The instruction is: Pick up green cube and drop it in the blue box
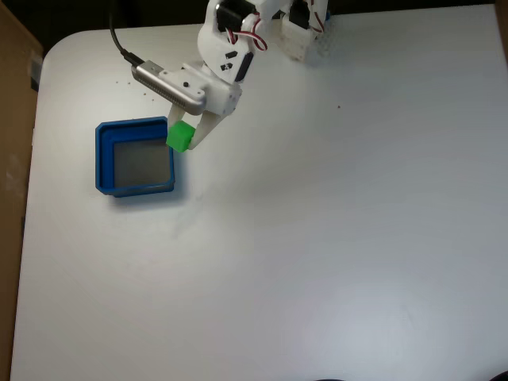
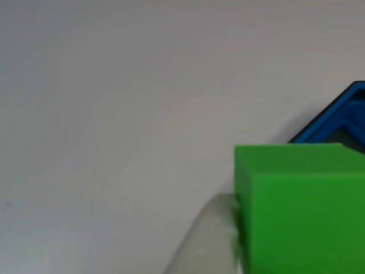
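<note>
Gripper (image 1: 184,136) clamped on cube (image 1: 181,136), held at right wall of box (image 1: 104,155), white table (image 1: 317,238) under, cube (image 2: 299,208) close up in other view

The green cube (image 2: 299,208) occupies the lower right corner, close to the lens and blurred. A pale finger (image 2: 202,245) touches its left face. Behind the cube, a corner of the blue box (image 2: 333,117) rests on the plain white bench (image 2: 114,85).

Even, bright light with faint shadows on the white table (image 1: 333,238); the close view is blurred.
</note>
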Robot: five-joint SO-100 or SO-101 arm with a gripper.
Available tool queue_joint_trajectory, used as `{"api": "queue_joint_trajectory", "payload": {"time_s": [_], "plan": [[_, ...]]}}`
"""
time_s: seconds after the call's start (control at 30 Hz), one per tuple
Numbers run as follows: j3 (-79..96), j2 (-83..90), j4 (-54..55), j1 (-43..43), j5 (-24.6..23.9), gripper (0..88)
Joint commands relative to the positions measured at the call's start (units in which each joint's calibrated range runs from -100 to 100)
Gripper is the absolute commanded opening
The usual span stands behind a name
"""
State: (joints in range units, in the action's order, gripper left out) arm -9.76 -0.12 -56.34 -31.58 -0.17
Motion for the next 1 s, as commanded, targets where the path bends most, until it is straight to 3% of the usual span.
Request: {"api": "queue_joint_trajectory", "payload": {"time_s": [0.0,0.67,0.97], "plan": [[-2.8,2.3,0.0,-5.6,0.1,0.5],[-3.4,-11.8,1.0,-8.4,-0.1,0.5],[-12.5,-17.1,1.0,-10.5,-0.2,0.5]]}}
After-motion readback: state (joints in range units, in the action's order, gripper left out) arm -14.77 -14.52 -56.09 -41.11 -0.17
